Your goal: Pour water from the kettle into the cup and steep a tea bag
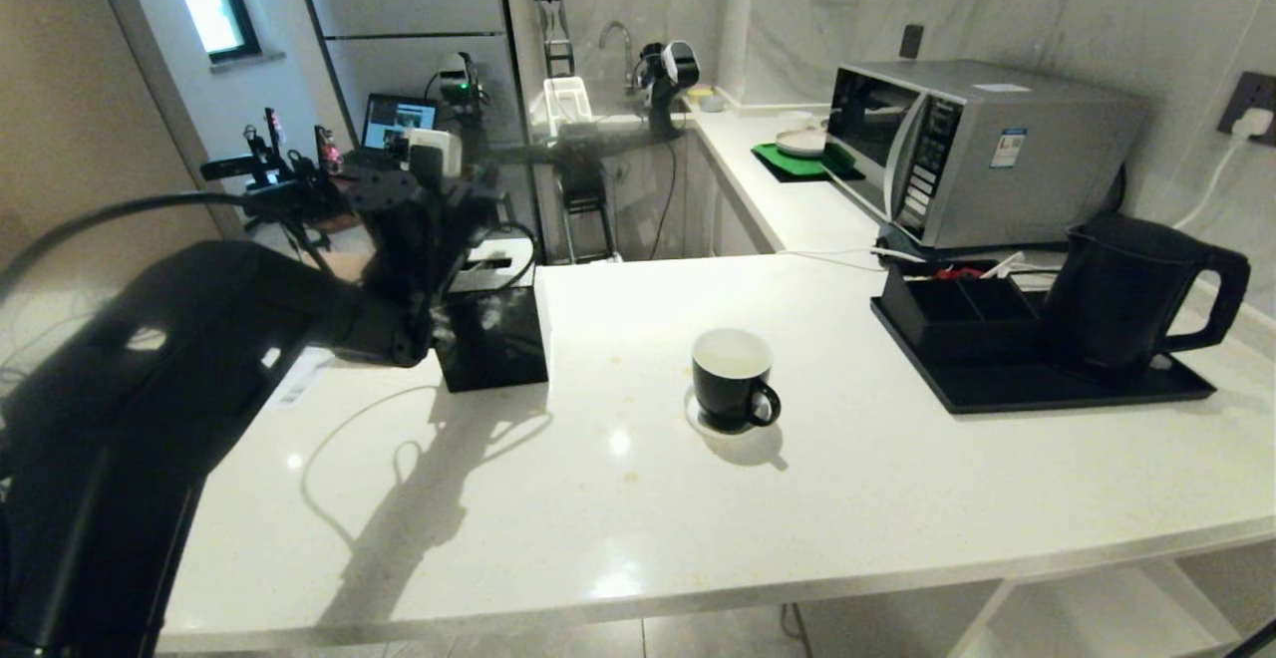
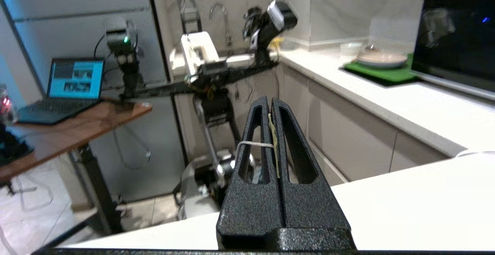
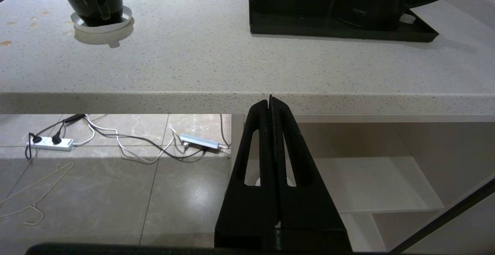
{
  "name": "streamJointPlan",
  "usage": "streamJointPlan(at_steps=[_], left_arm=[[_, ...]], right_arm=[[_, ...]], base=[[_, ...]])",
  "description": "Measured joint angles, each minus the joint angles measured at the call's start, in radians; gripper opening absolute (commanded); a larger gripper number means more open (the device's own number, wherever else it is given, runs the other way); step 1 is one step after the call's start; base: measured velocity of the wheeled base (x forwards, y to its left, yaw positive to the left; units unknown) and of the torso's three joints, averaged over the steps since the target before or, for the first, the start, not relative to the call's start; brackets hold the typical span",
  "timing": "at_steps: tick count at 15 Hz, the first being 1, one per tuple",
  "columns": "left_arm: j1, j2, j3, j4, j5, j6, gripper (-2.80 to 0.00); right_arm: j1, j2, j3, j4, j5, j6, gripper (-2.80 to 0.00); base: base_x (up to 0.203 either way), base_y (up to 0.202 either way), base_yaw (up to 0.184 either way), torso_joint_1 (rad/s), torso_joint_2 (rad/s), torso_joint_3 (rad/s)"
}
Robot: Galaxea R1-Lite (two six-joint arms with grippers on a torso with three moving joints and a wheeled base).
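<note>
Cup (image 1: 733, 377) on counter (image 1: 598, 498), left of kettle (image 1: 1131, 289).

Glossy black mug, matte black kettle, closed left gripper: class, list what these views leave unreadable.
- Glossy black mug: head view, water level unreadable against the white inside.
- Matte black kettle: opaque, contents hidden; right wrist view crops its top.
- Left gripper: shut, a pale band around one finger; the band's far side falls behind the finger.
</note>
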State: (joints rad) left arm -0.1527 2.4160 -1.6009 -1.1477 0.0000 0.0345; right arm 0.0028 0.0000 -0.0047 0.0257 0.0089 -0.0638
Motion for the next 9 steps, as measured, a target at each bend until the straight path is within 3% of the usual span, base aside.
streamJointPlan(at_steps=[9], left_arm=[[-0.002, 0.005, 0.042, -0.036, -0.005, -0.005, -2.80]], right_arm=[[0.000, 0.000, 0.000, 0.000, 0.000, 0.000, -2.80]], base=[[0.000, 0.000, 0.000, 0.000, 0.00, 0.000]])
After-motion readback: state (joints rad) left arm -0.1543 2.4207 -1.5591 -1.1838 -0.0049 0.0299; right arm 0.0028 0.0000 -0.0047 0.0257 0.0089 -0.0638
